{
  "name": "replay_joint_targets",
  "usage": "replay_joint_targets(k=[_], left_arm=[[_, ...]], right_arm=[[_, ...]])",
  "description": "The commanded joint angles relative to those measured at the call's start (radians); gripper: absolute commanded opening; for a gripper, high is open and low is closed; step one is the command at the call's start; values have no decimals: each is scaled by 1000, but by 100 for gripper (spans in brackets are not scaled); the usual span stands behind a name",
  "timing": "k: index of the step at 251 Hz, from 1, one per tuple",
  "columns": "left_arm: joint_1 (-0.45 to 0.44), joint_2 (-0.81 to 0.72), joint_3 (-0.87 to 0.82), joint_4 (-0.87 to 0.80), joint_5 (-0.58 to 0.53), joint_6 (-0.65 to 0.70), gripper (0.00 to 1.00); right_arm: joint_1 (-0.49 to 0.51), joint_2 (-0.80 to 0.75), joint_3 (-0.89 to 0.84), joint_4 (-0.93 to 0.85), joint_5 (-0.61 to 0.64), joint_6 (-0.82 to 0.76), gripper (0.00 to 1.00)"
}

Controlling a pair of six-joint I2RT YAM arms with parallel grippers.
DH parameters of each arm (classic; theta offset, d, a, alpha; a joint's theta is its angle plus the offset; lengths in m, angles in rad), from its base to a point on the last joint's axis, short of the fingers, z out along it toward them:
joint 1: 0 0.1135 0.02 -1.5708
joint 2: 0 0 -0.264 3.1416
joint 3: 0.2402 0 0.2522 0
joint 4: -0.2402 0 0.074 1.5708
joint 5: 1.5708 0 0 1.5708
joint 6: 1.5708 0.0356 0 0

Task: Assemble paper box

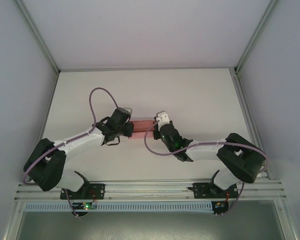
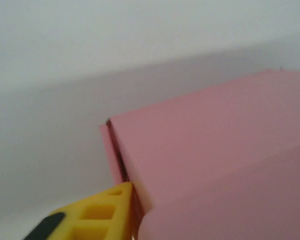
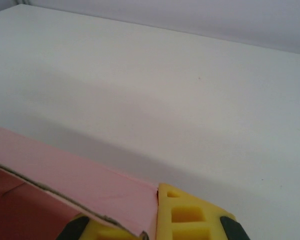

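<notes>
Paper box [image 3: 65, 182] wall pinched between right jaws.

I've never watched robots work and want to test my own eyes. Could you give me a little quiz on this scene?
1. True or false: the paper box sits between the left gripper and the right gripper.
2. The box's colour is: A blue, B pink, C green?
3. Which gripper has a wall of the box pinched between its yellow fingers?
Key: 1 true; 2 B; 3 the right gripper.
</notes>
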Motion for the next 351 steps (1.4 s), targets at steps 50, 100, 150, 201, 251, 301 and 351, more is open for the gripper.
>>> replay_joint_targets(k=[50,100,150,201,251,301,351], left_arm=[[-21,-187,45,-406,61,-108,69],[-22,-360,77,-483,128,-240,100],[-7,-359,202,-509,36,-407,100],[130,-149,206,-517,146,-440,100],[209,-45,50,-270,356,-440,96],[211,2,-84,22,430,-473,71],[211,17,-117,47,379,-439,60]], right_arm=[[58,-24,-93,91,20,-173,0],[89,-11,-143,138,-17,-242,0],[133,34,-168,203,41,-301,0],[162,54,-186,230,61,-347,0],[180,42,-196,220,47,-350,0],[186,18,-221,206,-20,-338,4],[187,-95,-229,91,-28,-339,33]])
